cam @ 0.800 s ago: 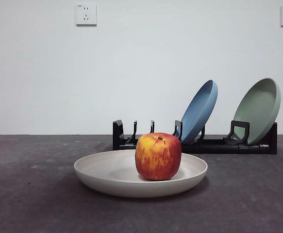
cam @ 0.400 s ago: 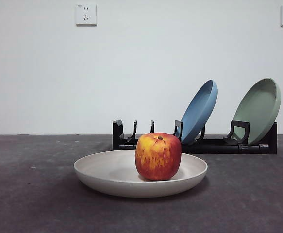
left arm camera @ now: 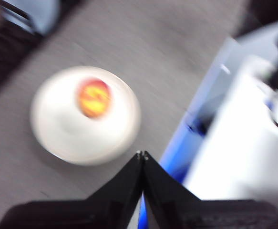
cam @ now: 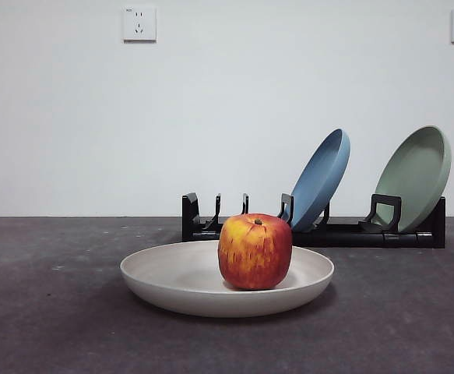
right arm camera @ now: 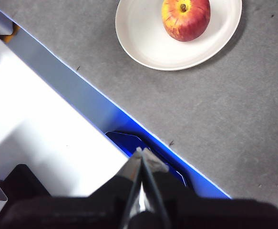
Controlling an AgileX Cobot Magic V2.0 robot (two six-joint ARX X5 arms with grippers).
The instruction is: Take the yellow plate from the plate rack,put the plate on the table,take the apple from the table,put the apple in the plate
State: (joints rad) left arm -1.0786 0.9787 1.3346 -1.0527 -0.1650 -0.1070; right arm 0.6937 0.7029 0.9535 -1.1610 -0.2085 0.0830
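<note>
The left end effector [left arm camera: 142, 155] has its two black jaws pressed together to a point and holds nothing. It hangs above the counter's near edge, well apart from the yellow plate [left arm camera: 85, 115], which shows blurred beyond its tips. The right end effector [right arm camera: 139, 153] is likewise pressed shut and empty, over the blue-edged border of the counter [right arm camera: 215, 119], with the plate well away from it across bare grey surface.

The apple [cam: 255, 251] sits upright inside the yellow plate [cam: 180, 284], stem dimple up, a little off the plate's middle. In the right wrist view the apple [right arm camera: 186, 18] lies toward the plate's [right arm camera: 148, 38] side nearer that end effector. The plate rests flat on the counter [cam: 55, 312].

Behind the plate stands the plate rack [cam: 343, 231]. A blue plate [cam: 320, 178] and a sage-green plate [cam: 413, 175] lean tilted in its slots, while the prongs at the rack's other end hold nothing. Neither arm shows in the front view.
</note>
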